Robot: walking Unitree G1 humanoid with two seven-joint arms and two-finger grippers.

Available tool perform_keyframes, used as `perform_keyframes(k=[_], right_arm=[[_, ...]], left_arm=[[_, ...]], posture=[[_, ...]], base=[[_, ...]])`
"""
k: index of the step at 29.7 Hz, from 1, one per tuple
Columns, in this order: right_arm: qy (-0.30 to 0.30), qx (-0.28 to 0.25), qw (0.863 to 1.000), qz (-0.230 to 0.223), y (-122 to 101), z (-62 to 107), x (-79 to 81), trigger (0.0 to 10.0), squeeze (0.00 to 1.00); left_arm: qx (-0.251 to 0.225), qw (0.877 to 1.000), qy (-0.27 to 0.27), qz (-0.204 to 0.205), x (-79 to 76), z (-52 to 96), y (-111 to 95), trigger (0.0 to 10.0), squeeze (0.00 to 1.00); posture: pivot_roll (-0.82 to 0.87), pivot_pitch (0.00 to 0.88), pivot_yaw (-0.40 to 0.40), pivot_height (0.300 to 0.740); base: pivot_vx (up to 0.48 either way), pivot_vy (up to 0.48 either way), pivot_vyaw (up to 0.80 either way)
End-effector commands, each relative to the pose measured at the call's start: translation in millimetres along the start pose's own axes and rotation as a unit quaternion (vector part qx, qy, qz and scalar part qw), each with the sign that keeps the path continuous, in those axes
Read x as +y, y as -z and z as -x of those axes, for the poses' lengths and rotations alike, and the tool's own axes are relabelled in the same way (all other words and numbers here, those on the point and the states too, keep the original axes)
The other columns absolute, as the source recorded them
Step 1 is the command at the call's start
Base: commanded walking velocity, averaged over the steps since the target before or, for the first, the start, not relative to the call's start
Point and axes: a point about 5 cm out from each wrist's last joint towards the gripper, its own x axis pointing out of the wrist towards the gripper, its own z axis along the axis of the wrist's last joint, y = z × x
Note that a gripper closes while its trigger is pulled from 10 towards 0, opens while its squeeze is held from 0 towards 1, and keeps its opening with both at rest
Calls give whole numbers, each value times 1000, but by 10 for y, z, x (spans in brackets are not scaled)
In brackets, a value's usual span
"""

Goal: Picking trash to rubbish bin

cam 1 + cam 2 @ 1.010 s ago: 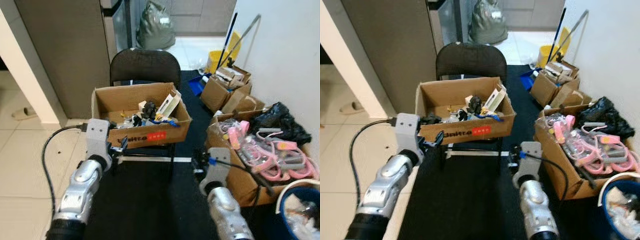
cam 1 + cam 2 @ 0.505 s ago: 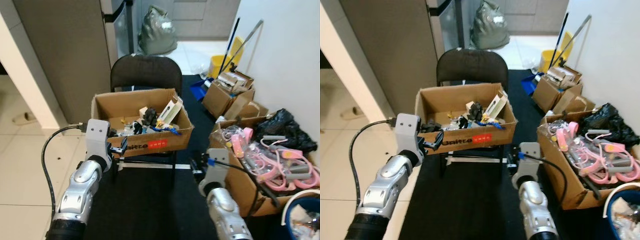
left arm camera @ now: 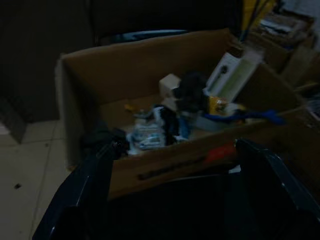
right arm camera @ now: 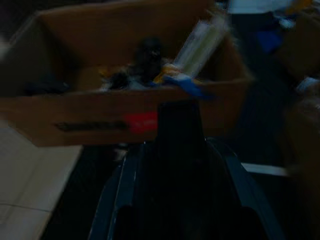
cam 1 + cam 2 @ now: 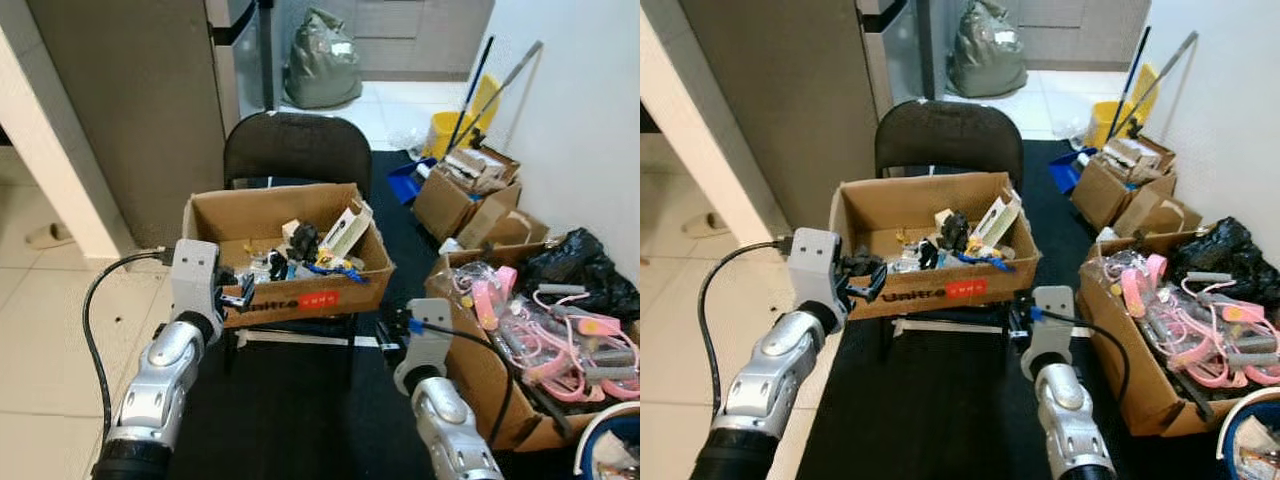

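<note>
The robot stands before a cardboard box [image 5: 285, 250] of mixed trash [image 5: 305, 250] resting on a black chair [image 5: 296, 150]; this looks like the approach step, a dark object already held in the right pincer. The left pincer [image 5: 240, 293] hovers spread and empty by the box's front left corner, while the right pincer [image 5: 392, 335] sits lower with fingers closed around it. Next, the right should probably carry its dark object to the box.
</note>
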Motion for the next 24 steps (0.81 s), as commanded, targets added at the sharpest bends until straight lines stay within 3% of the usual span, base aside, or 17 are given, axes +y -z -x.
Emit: perform_keyframes(k=[1, 24], right_arm=[[1, 7, 1000, 2, 40, 26, -35, 10000, 0], [-4, 8, 1000, 1, 38, 23, -29, 10000, 0]], left_arm=[[9, 1000, 1, -1, -3, 15, 43, 10000, 0], [9, 1000, 0, 0, 1, 24, 45, 10000, 0]], posture=[[27, 101, 22, 740], [28, 102, 18, 740]], base=[[277, 0, 0], [275, 0, 0]])
